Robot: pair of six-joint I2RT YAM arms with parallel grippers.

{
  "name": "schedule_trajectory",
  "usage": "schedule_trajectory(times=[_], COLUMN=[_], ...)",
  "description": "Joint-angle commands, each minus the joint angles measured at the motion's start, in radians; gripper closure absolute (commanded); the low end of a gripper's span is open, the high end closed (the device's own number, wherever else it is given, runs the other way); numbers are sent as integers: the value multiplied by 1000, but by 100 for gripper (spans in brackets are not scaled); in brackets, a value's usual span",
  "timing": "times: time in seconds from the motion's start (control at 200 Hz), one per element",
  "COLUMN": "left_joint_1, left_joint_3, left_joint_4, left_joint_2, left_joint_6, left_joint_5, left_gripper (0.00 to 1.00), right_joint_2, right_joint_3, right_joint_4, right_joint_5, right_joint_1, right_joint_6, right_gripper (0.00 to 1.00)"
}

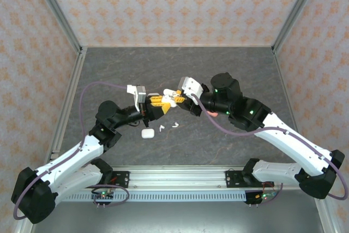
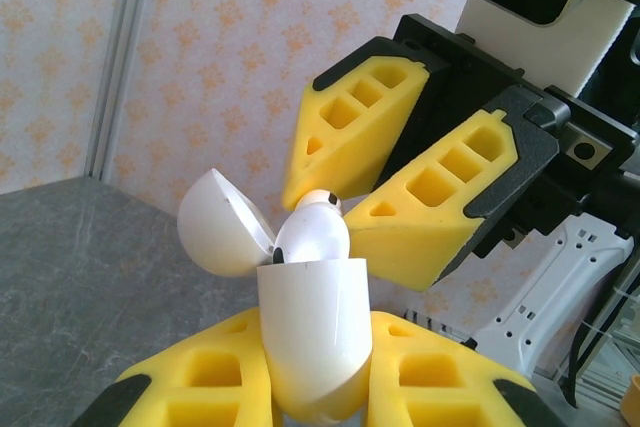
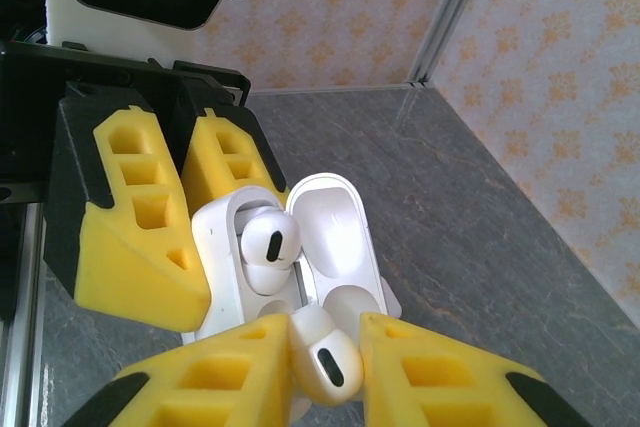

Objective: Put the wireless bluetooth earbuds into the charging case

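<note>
My left gripper [image 2: 315, 332] is shut on the body of a white charging case [image 2: 315, 297], held up above the table with its lid [image 2: 222, 225] swung open. In the right wrist view one white earbud [image 3: 270, 242] sits in the far slot of the case [image 3: 222, 277]. A second white earbud [image 3: 328, 352] is pinched between my right gripper's [image 3: 325, 337] yellow fingers, right at the case's near slot. From above, the two grippers [image 1: 158, 101] [image 1: 175, 98] meet tip to tip at mid-table.
On the table below lie a closed white case [image 1: 147, 133] and two loose white earbuds [image 1: 162, 128] [image 1: 175, 124]. Metal posts and patterned walls enclose the grey tabletop [image 1: 229, 64]. A rail [image 1: 180, 178] runs along the near edge.
</note>
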Motion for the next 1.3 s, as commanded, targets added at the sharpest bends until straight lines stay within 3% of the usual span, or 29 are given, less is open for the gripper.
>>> schedule_trajectory(times=[0.0, 0.32, 0.545, 0.866, 0.966, 1.091, 1.296], left_joint_1=[-4, -4, -5, -6, -5, -5, -8], left_joint_3=[12, 6, 6, -2, -7, -6, 1], left_joint_4=[35, 35, 23, 17, 20, 17, 17], left_joint_2=[-20, -23, -23, -24, -28, -31, -30], left_joint_6=[29, 32, 40, 48, 46, 48, 49], left_joint_5=[-22, -25, -29, -40, -40, -37, -28], left_gripper=[100, 100, 100, 100, 100, 100, 100], right_joint_2=[5, 6, 1, -86, -95, -96, -12], right_joint_3=[30, 36, 74, 36, -7, -78, -106], right_joint_4=[-30, -21, -3, 53, 65, 135, 219], right_joint_5=[-92, -120, -109, -133, -206, -336, -494], right_joint_1=[8, -1, -15, -145, -215, -286, -290], right_joint_6=[24, 45, 110, 351, 463, 603, 712], right_gripper=[75, 65, 51, 15, 0, 1, 1])
